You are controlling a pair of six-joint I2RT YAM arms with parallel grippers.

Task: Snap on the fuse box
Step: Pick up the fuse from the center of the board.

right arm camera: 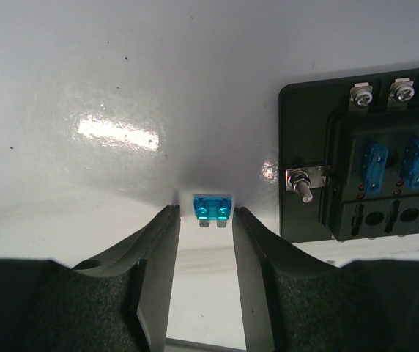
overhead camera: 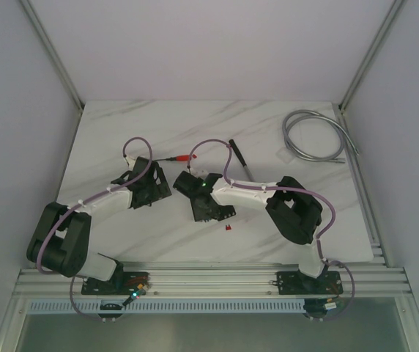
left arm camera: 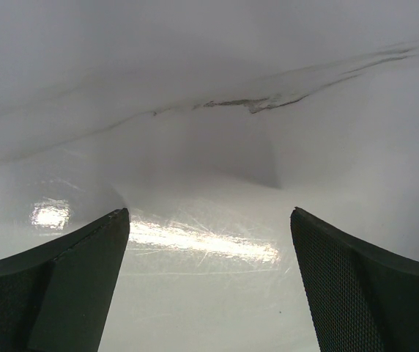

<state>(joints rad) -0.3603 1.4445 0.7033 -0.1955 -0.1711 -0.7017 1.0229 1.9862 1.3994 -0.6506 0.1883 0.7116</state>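
Left wrist view: the left jaws are seen spread wide over the bare counter, and nothing is held between them. In the top external view, one red fuse is seen lying loose on the counter, near the right arm. In the right wrist view, the right jaws stand a little apart, and one loose blue fuse lies on the counter just at their tips, its legs turned toward the camera. A thin gap is seen at its left side, so it is judged not to be pinched. One fuse box lies to the right of these jaws, near but apart. It is cut by the picture edge, so its long axis cannot be told. Two seated blue fuses are counted in it, with empty slots below them. The right arm is judged the nearer one, and a sideways move to the right would be needed.
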